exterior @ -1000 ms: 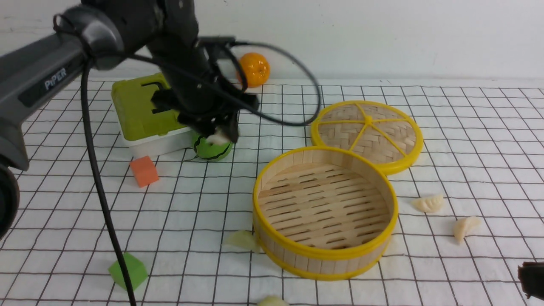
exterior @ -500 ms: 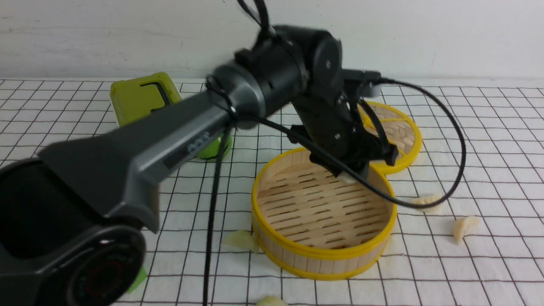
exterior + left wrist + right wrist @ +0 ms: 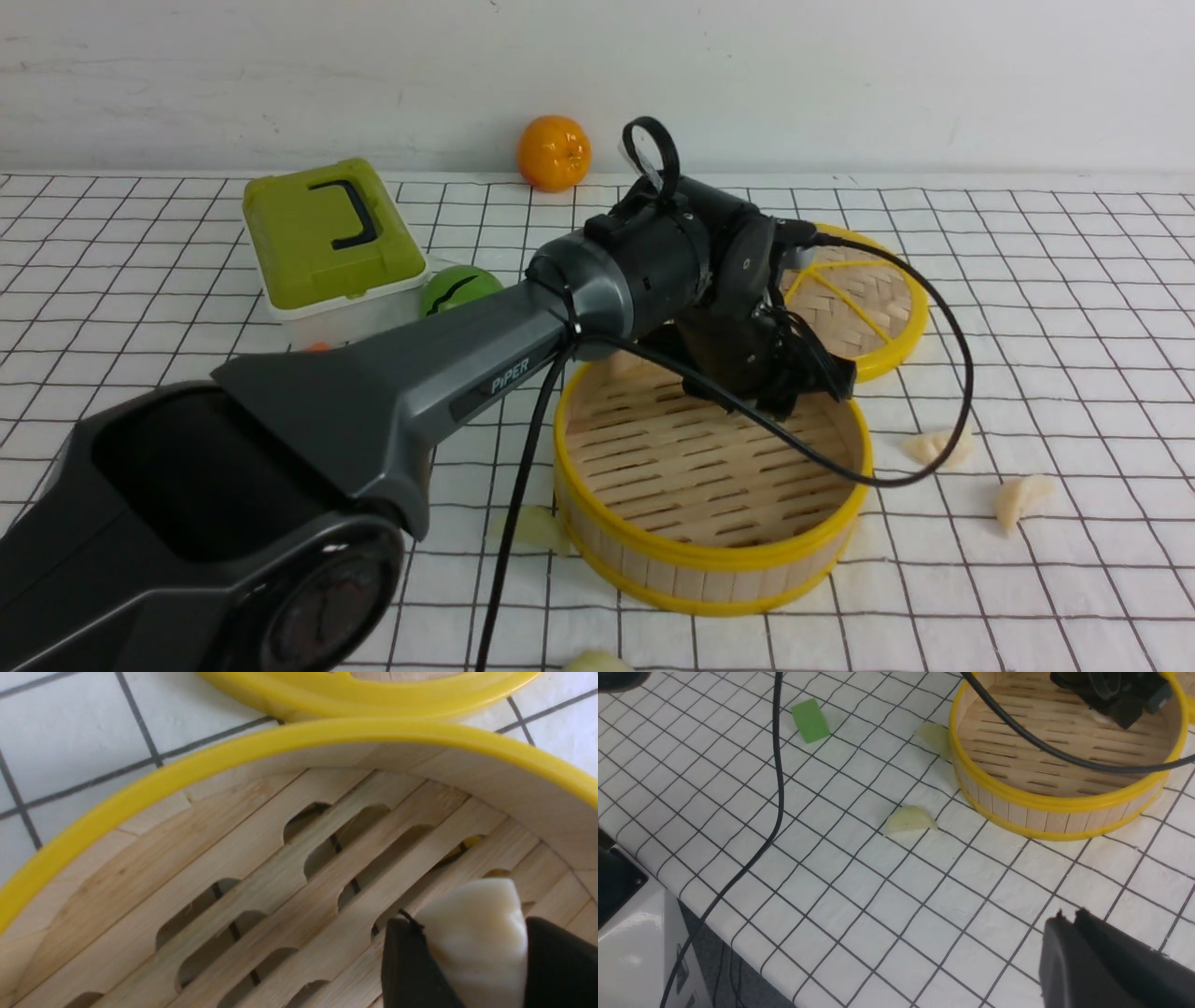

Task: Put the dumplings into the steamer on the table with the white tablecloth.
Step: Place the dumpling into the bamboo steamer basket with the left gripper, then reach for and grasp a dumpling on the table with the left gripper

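My left gripper [image 3: 794, 397] is shut on a cream-white dumpling [image 3: 476, 938] and holds it low inside the steamer [image 3: 714, 560], near its far right wall, just above the slotted floor [image 3: 261, 877]. Two dumplings [image 3: 938, 446] [image 3: 1020, 499] lie on the cloth right of the steamer. One pale dumpling [image 3: 532, 527] lies against its front left wall, and another [image 3: 597, 663] lies near the front edge. Both also show in the right wrist view [image 3: 934, 737] [image 3: 909, 820]. My right gripper [image 3: 1066, 919] is shut and empty above the tablecloth [image 3: 878, 933], in front of the steamer.
The flat woven lid [image 3: 854, 299] lies behind the steamer, touching it. A green box [image 3: 327, 247], a green ball [image 3: 457, 287] and an orange [image 3: 555, 152] stand at the back left. A green cube [image 3: 810, 720] and the arm's cable [image 3: 777, 788] lie near the table's front edge [image 3: 714, 914].
My left arm swung right from above the green ball to the steamer, carrying the dumpling, and lowered into the basket. The right gripper has left the front view.
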Available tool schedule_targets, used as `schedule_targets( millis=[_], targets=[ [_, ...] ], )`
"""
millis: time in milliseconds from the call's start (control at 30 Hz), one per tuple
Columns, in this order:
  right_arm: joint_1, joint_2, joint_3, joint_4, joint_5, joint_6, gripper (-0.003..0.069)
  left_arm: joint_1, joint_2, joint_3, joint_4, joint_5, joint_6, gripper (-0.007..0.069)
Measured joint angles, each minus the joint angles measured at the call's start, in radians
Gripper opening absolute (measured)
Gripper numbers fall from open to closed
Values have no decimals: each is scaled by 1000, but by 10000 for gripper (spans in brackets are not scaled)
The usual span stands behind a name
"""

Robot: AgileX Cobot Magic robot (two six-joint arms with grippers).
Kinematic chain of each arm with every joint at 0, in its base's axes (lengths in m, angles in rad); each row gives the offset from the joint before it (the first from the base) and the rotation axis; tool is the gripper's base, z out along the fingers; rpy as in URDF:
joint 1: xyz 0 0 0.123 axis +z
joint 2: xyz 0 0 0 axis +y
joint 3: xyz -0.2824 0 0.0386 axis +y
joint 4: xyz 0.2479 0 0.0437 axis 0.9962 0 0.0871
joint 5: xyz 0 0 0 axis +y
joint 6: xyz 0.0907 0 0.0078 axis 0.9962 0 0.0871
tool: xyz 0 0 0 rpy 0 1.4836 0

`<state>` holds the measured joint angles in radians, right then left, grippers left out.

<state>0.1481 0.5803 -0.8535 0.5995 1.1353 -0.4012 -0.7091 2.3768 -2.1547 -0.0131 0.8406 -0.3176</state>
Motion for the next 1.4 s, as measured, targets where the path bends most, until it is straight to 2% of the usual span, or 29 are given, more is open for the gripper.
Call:
schedule_targets(
  millis=[67,267,400,633,767,967,1067,1100,1133,1167,1267,1400],
  targets=[
    [1,0,3,0,0,0,20,0,8,0,0,16,-12,309],
    [1,0,4,1,-17,0,30,0,0,-2,3,87,-35,517],
    [1,0,4,3,-19,0,34,2,-44,-35,26,178,-36,566],
    [1,0,4,3,-25,0,41,3,-262,-91,119,365,49,545],
    [1,0,4,9,-38,0,43,20,-376,-65,151,398,70,519],
    [1,0,4,29,-53,0,48,130,-583,187,117,399,62,479],
    [1,0,4,40,-53,0,52,206,-700,432,75,399,62,470],
    [1,0,4,42,-53,0,52,210,-706,446,75,399,62,470],
    [1,0,4,46,-53,0,55,233,-750,577,65,393,65,470],
    [1,0,4,47,-53,0,55,234,-761,592,64,390,67,470],
    [1,0,4,49,-53,0,59,241,-825,811,48,296,131,470],
    [1,0,4,50,-55,0,65,241,-838,955,19,188,300,470]
  ],
)
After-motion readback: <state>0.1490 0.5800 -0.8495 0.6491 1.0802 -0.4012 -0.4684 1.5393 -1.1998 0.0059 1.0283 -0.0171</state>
